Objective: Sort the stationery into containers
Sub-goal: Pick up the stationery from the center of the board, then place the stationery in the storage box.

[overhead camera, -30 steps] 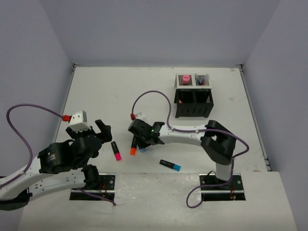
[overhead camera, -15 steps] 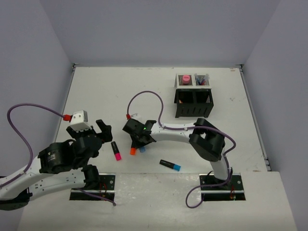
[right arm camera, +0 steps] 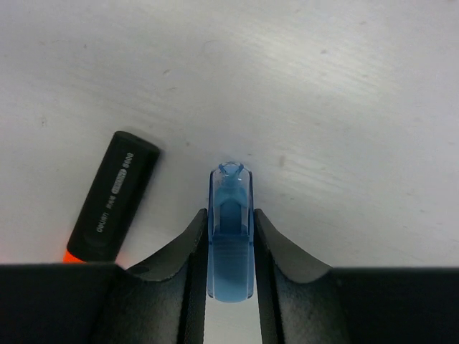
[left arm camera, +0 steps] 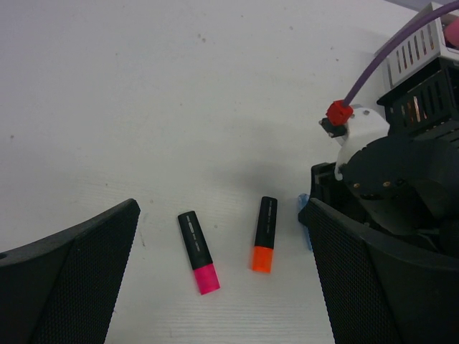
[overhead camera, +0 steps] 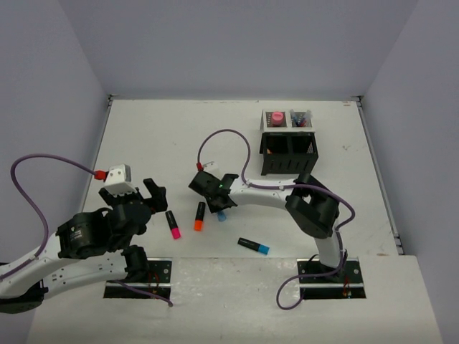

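Note:
My right gripper (overhead camera: 218,203) is shut on a blue highlighter (right arm camera: 230,236), whose clear blue cap pokes out between the fingers (right arm camera: 276,247) low over the table. An orange-capped black highlighter (overhead camera: 199,216) lies just left of it and also shows in the right wrist view (right arm camera: 113,197). A pink-capped highlighter (overhead camera: 173,224) lies further left. My left gripper (overhead camera: 153,198) is open and empty; in its wrist view (left arm camera: 222,258) the pink (left arm camera: 199,241) and orange (left arm camera: 264,233) highlighters lie between its fingers. The black mesh organizer (overhead camera: 287,152) stands at the back right.
A blue-capped black highlighter (overhead camera: 254,246) lies near the front, right of centre. The organizer's back compartments hold a pink glue stick (overhead camera: 276,117) and thin pens (overhead camera: 301,118). The right arm's purple cable (overhead camera: 229,143) loops over the table's middle.
My right gripper has shifted right and slightly away with the blue highlighter in it, uncovering the whole orange highlighter. The left arm has barely moved.

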